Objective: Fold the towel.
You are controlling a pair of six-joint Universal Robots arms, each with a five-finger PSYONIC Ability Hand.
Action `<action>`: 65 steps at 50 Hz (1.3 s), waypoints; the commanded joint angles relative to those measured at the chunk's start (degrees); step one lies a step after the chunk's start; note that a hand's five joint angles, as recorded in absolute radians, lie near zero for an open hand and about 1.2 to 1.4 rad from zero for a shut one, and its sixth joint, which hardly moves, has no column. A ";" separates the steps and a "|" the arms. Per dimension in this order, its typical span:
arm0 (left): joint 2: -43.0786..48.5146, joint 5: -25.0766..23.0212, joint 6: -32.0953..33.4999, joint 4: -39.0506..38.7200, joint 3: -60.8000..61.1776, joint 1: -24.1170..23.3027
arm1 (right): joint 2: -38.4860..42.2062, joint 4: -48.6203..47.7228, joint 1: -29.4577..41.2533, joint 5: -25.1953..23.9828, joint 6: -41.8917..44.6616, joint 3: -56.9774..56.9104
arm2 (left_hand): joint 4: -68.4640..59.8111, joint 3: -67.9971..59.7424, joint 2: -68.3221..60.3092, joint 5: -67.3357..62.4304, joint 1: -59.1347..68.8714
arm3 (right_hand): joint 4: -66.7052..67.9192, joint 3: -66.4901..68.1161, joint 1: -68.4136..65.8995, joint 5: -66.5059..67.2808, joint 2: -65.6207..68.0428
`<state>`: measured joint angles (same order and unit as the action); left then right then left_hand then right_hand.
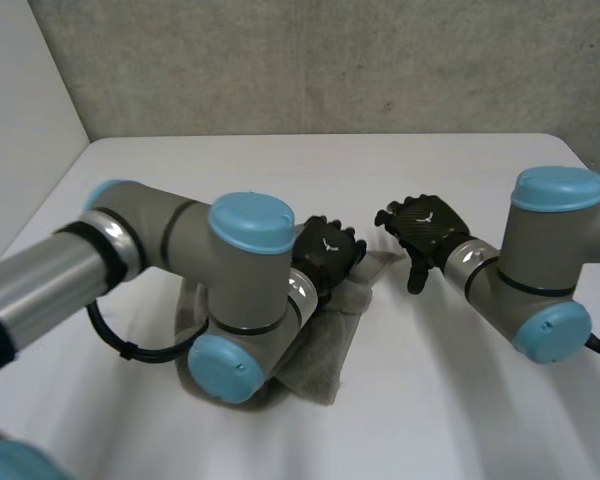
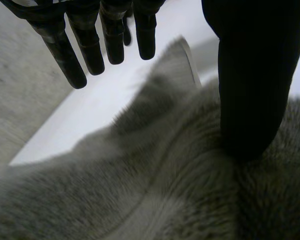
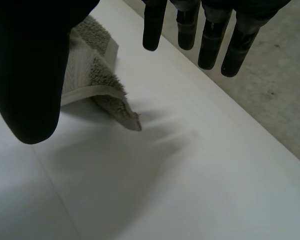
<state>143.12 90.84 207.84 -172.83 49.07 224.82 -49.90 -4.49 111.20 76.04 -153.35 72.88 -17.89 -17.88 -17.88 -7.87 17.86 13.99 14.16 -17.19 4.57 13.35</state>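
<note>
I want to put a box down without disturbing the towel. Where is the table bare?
Bare: the table along the far wall, and its near part right of the towel. Crowded: between the left hand and right hand.

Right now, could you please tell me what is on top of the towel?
The left hand rests on the towel, thumb pressing, fingers straight. The left arm covers the towel's near part.
</note>
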 commanded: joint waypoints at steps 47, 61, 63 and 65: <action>-0.30 7.16 5.74 1.54 3.40 1.33 | 8.06 -0.26 2.97 -3.00 -8.54 -6.79 | -10.49 -10.50 -10.50 -10.51 10.52 | 8.53 8.36 -5.34 7.96 9.17; -2.05 7.25 6.09 -4.18 1.91 1.41 | 8.77 -0.43 3.23 -3.00 -11.00 -9.60 | -62.11 -62.12 -62.12 -62.13 62.14 | 66.01 65.84 -62.81 65.43 66.65; -5.29 7.25 6.09 -7.41 -0.19 1.94 | 6.93 -1.04 3.14 -2.39 -13.89 -12.22 | -62.11 -62.12 -62.12 -62.13 62.14 | 66.01 65.84 -62.81 65.43 66.65; -6.79 7.25 5.83 -9.17 -1.59 2.55 | 5.61 -1.83 3.14 -1.95 -15.30 -13.37 | -62.11 -62.12 -62.12 -62.13 62.14 | 66.01 65.84 -62.81 65.43 66.65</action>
<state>140.96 98.04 213.87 -176.47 51.03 226.30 -41.23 -5.04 114.42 73.16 -164.25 63.35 -67.63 -67.19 -67.44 -55.68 64.44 67.95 67.83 -77.94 55.91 67.71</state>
